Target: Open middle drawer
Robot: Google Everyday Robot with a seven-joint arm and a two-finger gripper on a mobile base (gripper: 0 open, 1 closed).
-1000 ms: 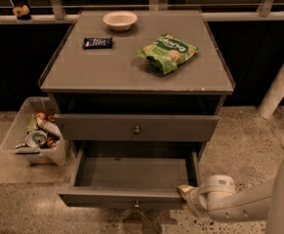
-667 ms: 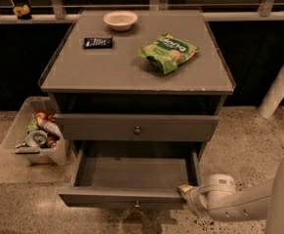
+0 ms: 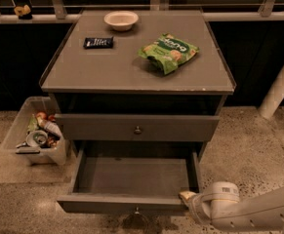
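So, camera view: the gripper has moved slightly over the last second. The gripper (image 3: 186, 197) sits low right, against the front right corner of the pulled-out grey middle drawer (image 3: 102, 204). You can't tell whether it's open or closed.

The grey wooden upper drawer (image 3: 92, 128) with its small round metal knob (image 3: 138, 129) looks fully shut, but I'd judge your task as under way. The middle drawer juts out below that knob.

On the grey table (image 3: 107, 74), the white bowl (image 3: 121, 20), black packet (image 3: 98, 42) and green snack bag (image 3: 168, 51) are well apart from the gripper. A clear plastic bin (image 3: 19, 126) of rubbish stands on the floor to the left.
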